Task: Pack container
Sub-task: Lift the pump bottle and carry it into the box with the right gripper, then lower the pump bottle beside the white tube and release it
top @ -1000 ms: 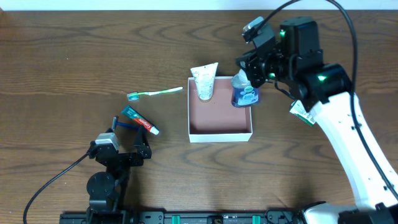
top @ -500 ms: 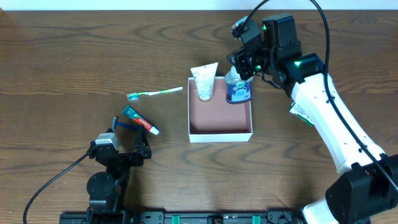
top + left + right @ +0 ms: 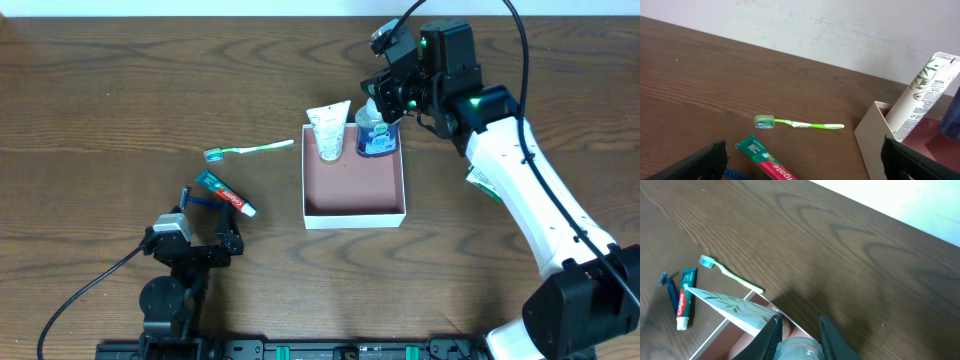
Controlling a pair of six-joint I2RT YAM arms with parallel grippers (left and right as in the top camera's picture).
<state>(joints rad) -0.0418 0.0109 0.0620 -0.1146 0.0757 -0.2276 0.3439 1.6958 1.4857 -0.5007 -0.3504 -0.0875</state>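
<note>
The container (image 3: pixel 354 212) is a square white box with a reddish-brown inside, at the table's middle. A white tube (image 3: pixel 328 132) leans in its far left corner. My right gripper (image 3: pixel 385 100) is shut on a blue bottle (image 3: pixel 377 140) with a clear cap, held over the container's far right corner. In the right wrist view the fingers (image 3: pixel 799 330) clamp the cap (image 3: pixel 801 350) beside the tube (image 3: pixel 732 306). My left gripper (image 3: pixel 205 248) is open and empty near the table's front left, its fingertips (image 3: pixel 802 160) wide apart.
A green toothbrush (image 3: pixel 250 149) lies left of the container. A Colgate toothpaste tube (image 3: pixel 226 194) and a blue razor (image 3: pixel 195 198) lie by my left gripper. A small green-and-white packet (image 3: pixel 484 182) lies under the right arm.
My right gripper has carried the blue bottle left and farther back, from the container's right rim to its far right corner. The left arm has not moved.
</note>
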